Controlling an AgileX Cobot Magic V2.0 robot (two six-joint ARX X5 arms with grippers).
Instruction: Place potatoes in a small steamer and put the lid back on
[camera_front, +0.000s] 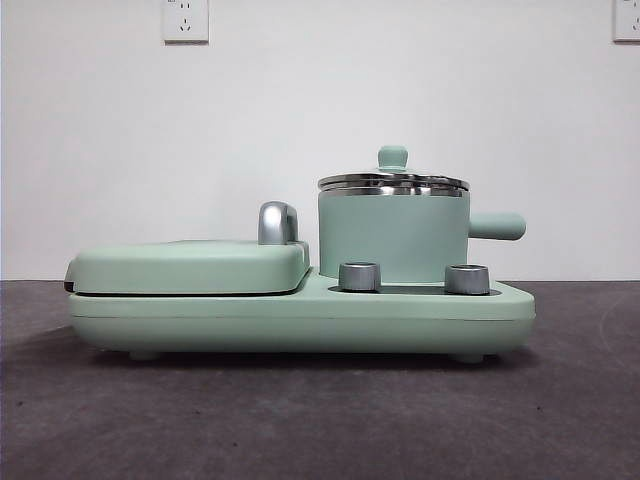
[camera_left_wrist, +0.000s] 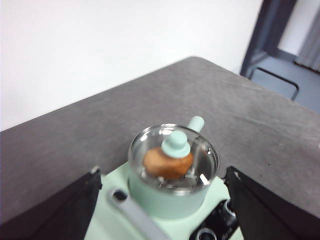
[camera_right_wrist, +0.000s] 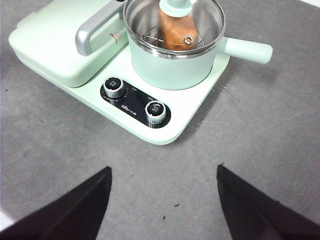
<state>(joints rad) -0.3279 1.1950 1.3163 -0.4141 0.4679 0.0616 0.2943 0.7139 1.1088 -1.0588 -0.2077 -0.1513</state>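
Observation:
The small steamer (camera_front: 392, 235) stands on the right half of the mint-green appliance, its stubby handle pointing right. The lid (camera_front: 393, 181) sits flat on its steel rim, green knob up. Through the lid's glass (camera_right_wrist: 205, 15) I see the potatoes (camera_right_wrist: 175, 30) as one orange-brown lump resting on a wire rack inside the steamer (camera_right_wrist: 175, 70). The left wrist view shows the same lump (camera_left_wrist: 167, 164) under the lid knob (camera_left_wrist: 175, 144). My left gripper (camera_left_wrist: 163, 171) hangs open, high above the steamer. My right gripper (camera_right_wrist: 163, 169) is open over bare table in front of the appliance. Neither shows in the front view.
A flat mint-green griddle (camera_front: 190, 265) with a chrome handle (camera_front: 277, 222) fills the appliance's left half. Two silver dials (camera_right_wrist: 114, 87) (camera_right_wrist: 155, 111) sit on a black panel at the front. Grey tabletop (camera_right_wrist: 260, 115) surrounds the base, and a white wall stands behind.

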